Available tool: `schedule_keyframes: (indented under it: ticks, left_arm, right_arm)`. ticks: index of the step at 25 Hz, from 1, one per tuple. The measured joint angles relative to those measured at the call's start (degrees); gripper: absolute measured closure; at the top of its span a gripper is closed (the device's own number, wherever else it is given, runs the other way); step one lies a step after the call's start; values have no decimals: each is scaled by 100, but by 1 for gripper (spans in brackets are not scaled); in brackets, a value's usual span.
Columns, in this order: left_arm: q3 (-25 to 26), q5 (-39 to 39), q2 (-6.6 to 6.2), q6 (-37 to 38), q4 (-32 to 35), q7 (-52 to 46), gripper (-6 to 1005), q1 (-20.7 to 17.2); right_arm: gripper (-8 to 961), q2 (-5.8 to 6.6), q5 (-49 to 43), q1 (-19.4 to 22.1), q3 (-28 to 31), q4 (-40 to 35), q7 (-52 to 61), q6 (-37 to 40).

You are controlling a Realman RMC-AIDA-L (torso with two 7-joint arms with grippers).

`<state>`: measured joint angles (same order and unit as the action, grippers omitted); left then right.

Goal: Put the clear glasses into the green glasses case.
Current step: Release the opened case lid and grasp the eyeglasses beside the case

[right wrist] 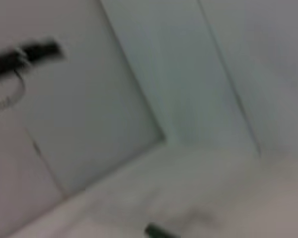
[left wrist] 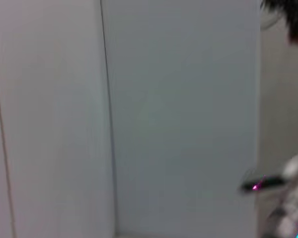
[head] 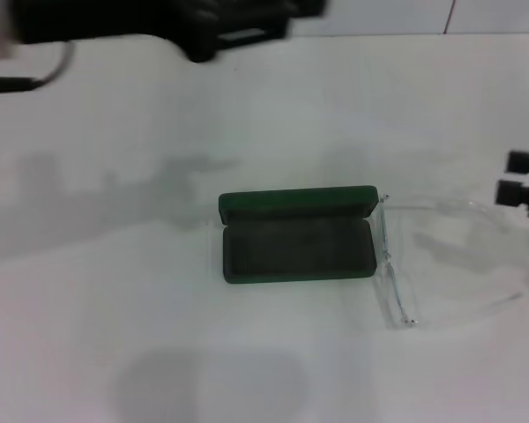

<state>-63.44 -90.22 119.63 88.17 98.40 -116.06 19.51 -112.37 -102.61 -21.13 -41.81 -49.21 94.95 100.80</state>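
Observation:
The green glasses case point(head: 297, 249) lies open at the middle of the white table, its lid standing up at the far side and its dark lining empty. The clear glasses point(head: 391, 269) lie on the table right against the case's right end, their arms pointing right. My right gripper point(head: 522, 176) is at the right edge of the head view, just beyond the far arm of the glasses, open with nothing between its fingertips. My left gripper point(head: 238, 25) hangs high at the top edge of the head view, well away from both. A dark green sliver point(right wrist: 158, 230) shows in the right wrist view.
The white table point(head: 115, 335) is bare around the case and the glasses. A pale panelled wall point(left wrist: 179, 119) fills the left wrist view. A black cable point(head: 35, 81) hangs from the left arm at the far left.

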Motion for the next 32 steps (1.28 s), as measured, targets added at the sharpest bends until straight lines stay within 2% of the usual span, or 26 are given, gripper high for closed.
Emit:
schedule_keyframes:
  ticks: [2, 4, 5, 8, 11, 15, 19, 22, 26, 32]
  left_arm:
    - [367, 287, -1, 409, -268, 141, 518, -49]
    - [577, 379, 4, 663, -509, 344, 518, -173]
    - [643, 422, 7, 735, -608, 466, 518, -247]
    - [686, 538, 2, 790, -832, 911, 519, -543]
    - [724, 564, -4, 801, -1103, 1319, 520, -651]
    - [747, 542, -16, 820, -1624, 1772, 522, -526]
    - [770, 558, -48, 863, -2002, 2222, 524, -519]
    - [773, 529, -32, 914, -2112, 2543, 525, -586]
    - [778, 501, -38, 932, -2132, 2646, 526, -598]
    - [984, 443, -47, 940, -2177, 2908, 527, -586]
  right_arm:
    - [243, 3, -559, -256, -166, -418, 834, 31]
    - [243, 2, -772, -356, -277, -607, 1197, 52]
    - [243, -3, -1217, -580, -693, -1091, 2087, 58]
    - [244, -8, -1677, -970, -1335, -1537, 3327, 105]
    - [244, -4, -1911, -1388, -1665, -1562, 4319, 158]
    - [243, -52, -2188, -1901, -1949, -1461, 5337, 200]
    - [243, -106, -2588, -2395, -2204, -1289, 5857, 157]
    - [245, -228, -3175, -2737, -2272, -1118, 6013, 104]
    - [247, -289, -3535, -2911, -2319, -1100, 6212, 53]
    - [250, -309, -3634, -3043, -2919, -1047, 6727, -205]
